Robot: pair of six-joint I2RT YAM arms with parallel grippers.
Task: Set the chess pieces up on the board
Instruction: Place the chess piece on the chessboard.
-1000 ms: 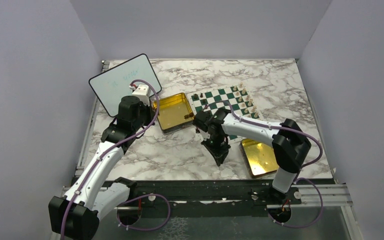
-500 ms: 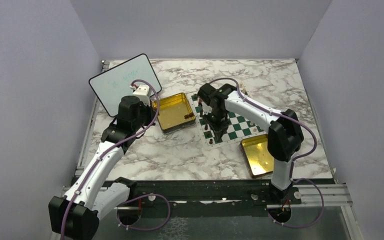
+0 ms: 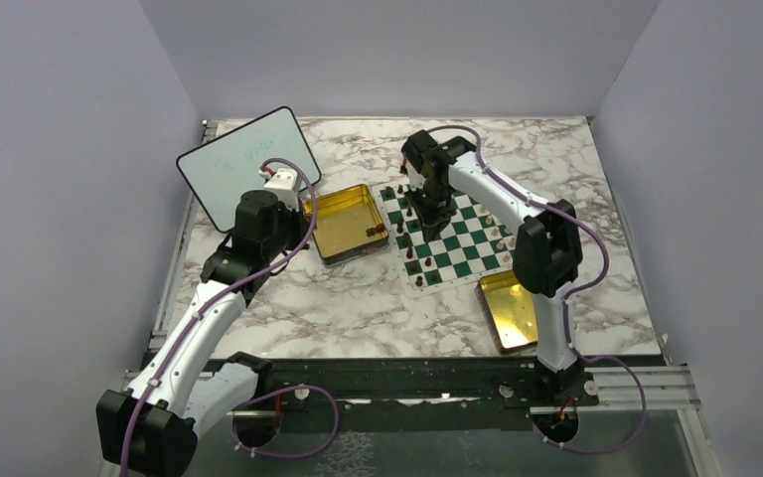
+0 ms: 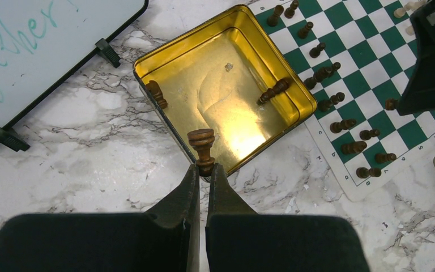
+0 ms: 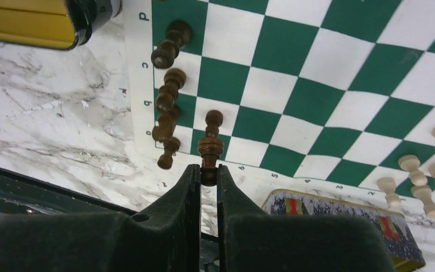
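Marble tabletop (image 3: 338, 298), two gold tins (image 3: 343, 224) (image 3: 507, 313), both jaws clenched (one dark piece (image 4: 202, 148) (image 5: 210, 148) each)

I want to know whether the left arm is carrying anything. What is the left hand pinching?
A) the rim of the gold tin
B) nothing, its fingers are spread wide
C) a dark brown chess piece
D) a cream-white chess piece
C: in the left wrist view, the left hand is shut on the head of a dark brown chess piece, which sticks out past the fingertips.

Green-and-white checkered board (image 3: 457, 253) lies flat, slightly askew; dark brown pieces (image 4: 344, 124) line its 9 o'clock edge, cream pieces (image 5: 420, 187) its 3 o'clock edge
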